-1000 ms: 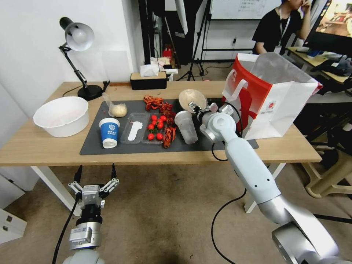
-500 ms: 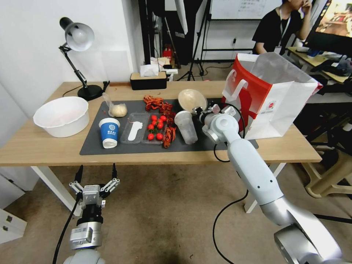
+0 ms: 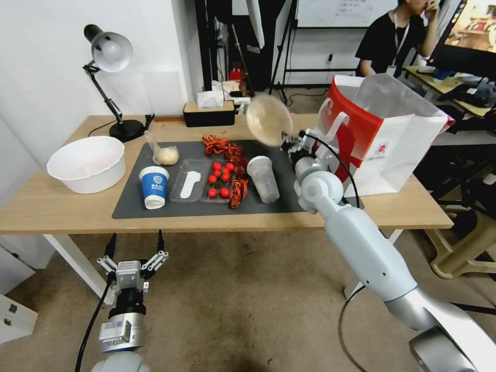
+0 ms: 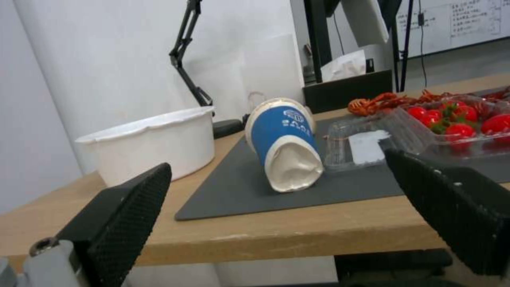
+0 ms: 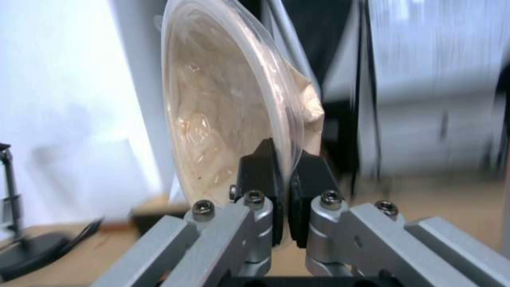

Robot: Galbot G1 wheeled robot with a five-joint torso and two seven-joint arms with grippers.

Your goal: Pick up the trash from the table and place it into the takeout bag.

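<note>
Right gripper [image 3: 287,140] holds the round clear bowl [image 3: 268,120] in the air, between the table's middle and the takeout bag [image 3: 385,135].

Largest first: we see one light-wood table [image 3: 62,209], its near edge bare in front of the dark mat [image 3: 129,204]. The red-and-white bag stands open-topped at the table's right end, with the right arm above the mat beside it. One white tub [image 3: 87,163] sits at the left end. The bowl is tilted on edge, pale residue inside, its rim pinched between the right fingers [image 5: 260,175]. On the mat: one clear plastic cup [image 3: 263,179] lying down, one blue-white paper cup [image 3: 154,186], one clear bag with pale lump [image 3: 164,152]. The left gripper [image 3: 133,247] hangs in front of the table's front edge, fingers spread, holding nothing.
</note>
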